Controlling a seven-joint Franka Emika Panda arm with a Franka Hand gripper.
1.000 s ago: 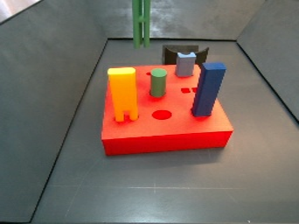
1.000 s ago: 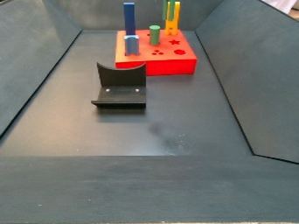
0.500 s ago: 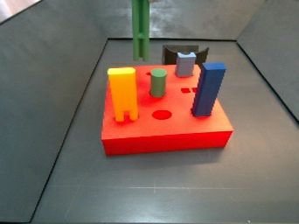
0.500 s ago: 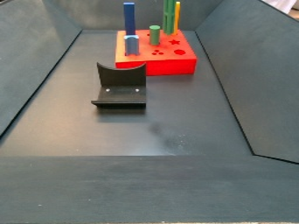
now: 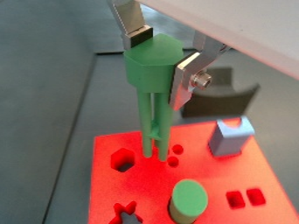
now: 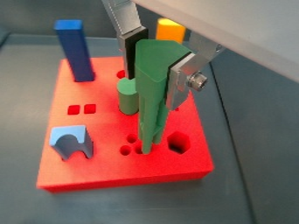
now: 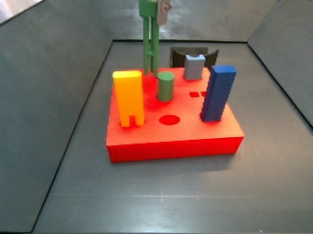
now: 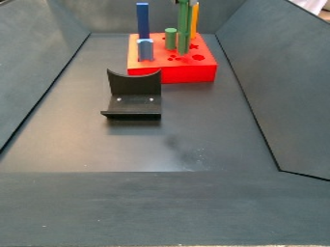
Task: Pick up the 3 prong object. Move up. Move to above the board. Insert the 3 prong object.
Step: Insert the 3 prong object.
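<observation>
The 3 prong object point(image 5: 158, 70) is a tall thin green piece, and my gripper point(image 5: 163, 54) is shut on its blocky head. It hangs upright over the red board point(image 5: 239, 171). Its prong tips are beside the small round holes in the board's top point(image 6: 146, 147), not yet lined up with them. In both side views the green piece point(image 7: 149, 50) point(image 8: 187, 19) stands at the board point(image 7: 171, 139) point(image 8: 196, 68), between the orange block and the green cylinder. My gripper point(image 7: 152, 7) shows only at the frame edge there, and the silver fingers point(image 6: 183, 77) clamp the head from both sides.
Standing in the board are an orange block point(image 7: 128, 98), a short green cylinder point(image 7: 164, 87), a tall blue block point(image 7: 219, 91) and a grey arch piece point(image 7: 195, 66). The dark fixture point(image 8: 133, 94) stands on the floor in front of the board. Sloping grey walls point(image 8: 45, 68) enclose the floor.
The gripper has come straight down with the green piece. Its prongs were well above the board before and now reach the board's top.
</observation>
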